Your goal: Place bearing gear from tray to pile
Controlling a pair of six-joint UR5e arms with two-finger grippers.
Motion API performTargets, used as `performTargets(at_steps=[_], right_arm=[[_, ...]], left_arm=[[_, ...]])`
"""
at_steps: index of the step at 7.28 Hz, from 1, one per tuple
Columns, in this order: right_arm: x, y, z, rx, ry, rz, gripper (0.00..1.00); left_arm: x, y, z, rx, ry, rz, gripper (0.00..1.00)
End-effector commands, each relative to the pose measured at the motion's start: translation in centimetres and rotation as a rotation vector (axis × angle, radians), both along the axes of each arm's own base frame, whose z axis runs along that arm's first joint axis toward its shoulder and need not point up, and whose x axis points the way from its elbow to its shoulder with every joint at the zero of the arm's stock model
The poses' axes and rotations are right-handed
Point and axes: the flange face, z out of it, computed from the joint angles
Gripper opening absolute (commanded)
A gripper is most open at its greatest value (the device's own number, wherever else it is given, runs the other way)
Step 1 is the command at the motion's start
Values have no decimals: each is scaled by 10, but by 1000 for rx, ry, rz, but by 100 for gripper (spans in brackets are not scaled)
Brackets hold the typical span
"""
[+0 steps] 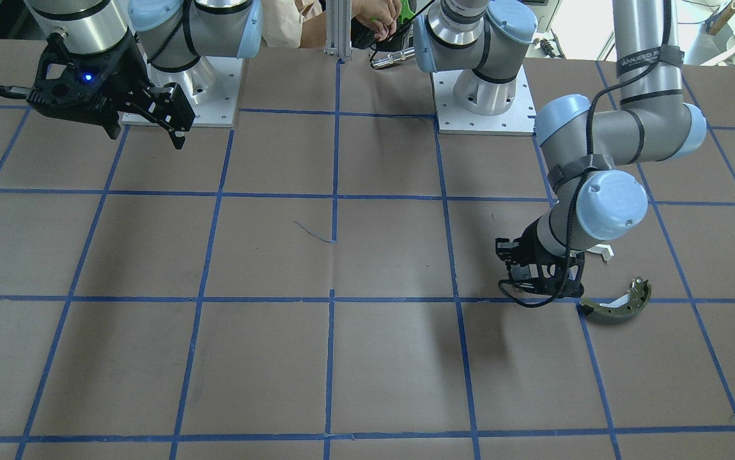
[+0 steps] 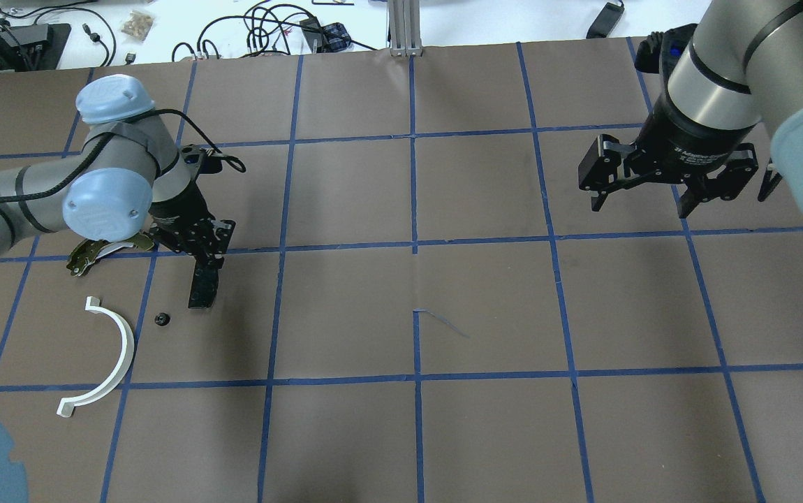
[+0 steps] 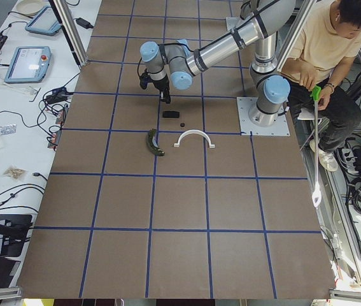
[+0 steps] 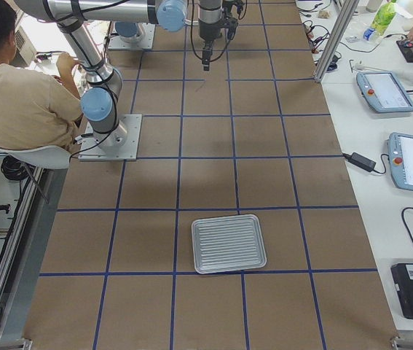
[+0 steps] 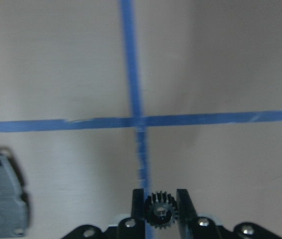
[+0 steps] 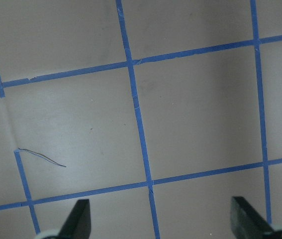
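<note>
My left gripper (image 5: pixel 160 198) is shut on the small black bearing gear (image 5: pixel 160 217), which sits between the fingertips in the left wrist view. In the overhead view this gripper (image 2: pixel 199 244) hangs low over the pile. The pile is the olive-green brake shoe (image 2: pixel 102 249), the black rectangular pad (image 2: pixel 204 288) and the white half-ring (image 2: pixel 107 356). The brake shoe also shows in the front view (image 1: pixel 617 308), beside the left gripper (image 1: pixel 537 276). My right gripper (image 2: pixel 653 190) is open and empty, held high at the far side of the table. The silver ribbed tray (image 4: pixel 228 243) lies bare.
A small black round part (image 2: pixel 161 319) lies between the pad and the half-ring. A grey rectangular part (image 5: pixel 2 195) shows at the left edge of the left wrist view. A person (image 3: pixel 330 44) sits beside the robot bases. Blue tape lines grid the brown table.
</note>
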Motion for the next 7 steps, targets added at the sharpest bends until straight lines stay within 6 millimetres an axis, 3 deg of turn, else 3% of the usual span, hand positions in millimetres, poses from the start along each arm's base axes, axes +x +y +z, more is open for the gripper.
performTargets(at_steps=[1,3,6,7], right_arm=[[0,0,1,-6,-2,1,100],[4,0,-2,0,-43,1,100],[3,-1,-5,2,-31,-1,100],[3,0,-4,1,-31,1,100]], left_arm=[[68,19,-26,4,-5,-4,0],[72,28,-40,-35,-14,2,0],[75,30,-44,-34,-9,3,0],[74,30,-47,-28,-6,0,56]])
